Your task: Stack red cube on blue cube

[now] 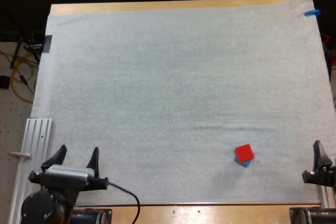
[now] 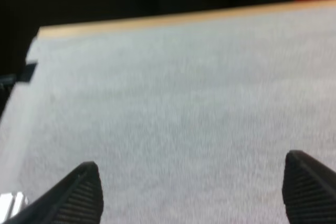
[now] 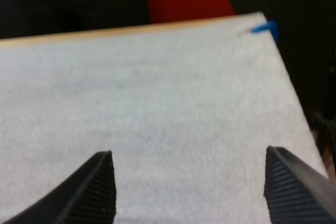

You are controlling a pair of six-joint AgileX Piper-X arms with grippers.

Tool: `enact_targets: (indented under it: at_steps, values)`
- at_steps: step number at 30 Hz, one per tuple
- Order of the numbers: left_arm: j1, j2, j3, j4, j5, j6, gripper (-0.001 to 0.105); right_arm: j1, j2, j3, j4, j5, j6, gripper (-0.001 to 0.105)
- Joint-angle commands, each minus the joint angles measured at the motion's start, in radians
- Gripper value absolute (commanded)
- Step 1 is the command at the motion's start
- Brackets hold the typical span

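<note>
Plainly, the red cube [image 1: 243, 152] sits on top of the blue cube [image 1: 245, 164], toward the near right of the white mat [image 1: 168, 93]. From the high view, only a thin sliver of blue shows under the red cube's near lower edge. The red cube is turned at a slight angle to the mat's edges, with one corner pointing toward the near side. The pair stands by itself on the mat, well apart from both arms.

The left pincer [image 1: 76, 157] hovers at the near left corner of the mat and is released, with its two black fingers [image 2: 79, 195] spread wide. In the left wrist view these fingers stand apart over bare mat, facing the far wooden strip of the worktop [image 1: 157, 6]. Just to the left of this arm, a ribbed metal rail [image 1: 37, 145] runs along the mat's left edge.

The right pincer [image 3: 189, 184] is released as well. In the right wrist view its ridged fingers [image 3: 89, 192] stand far apart above the plain mat and point toward the far right corner. In the high view one of its fingers rises at the right edge, to the right of the stacked cubes and not touching them.

The mat covers nearly the whole worktop, leaving wood bare along the far and near edges.
</note>
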Motion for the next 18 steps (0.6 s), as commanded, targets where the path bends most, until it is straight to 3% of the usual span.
enact_targets:
  at_steps: [1, 4, 18]
  values:
    - [0.001, -0.135, 0.020, -0.013, -0.017, -0.017, 0.069, -0.002, -0.031, 0.023, -0.001, -0.011, -0.009, 0.059]
    - [0.001, -0.135, 0.050, 0.001, -0.017, -0.014, 0.069, -0.002, -0.031, 0.054, 0.028, -0.011, -0.006, 0.059]
    - [0.001, -0.135, 0.050, 0.000, -0.017, -0.011, 0.069, -0.002, -0.031, 0.058, 0.017, -0.007, 0.006, 0.059]
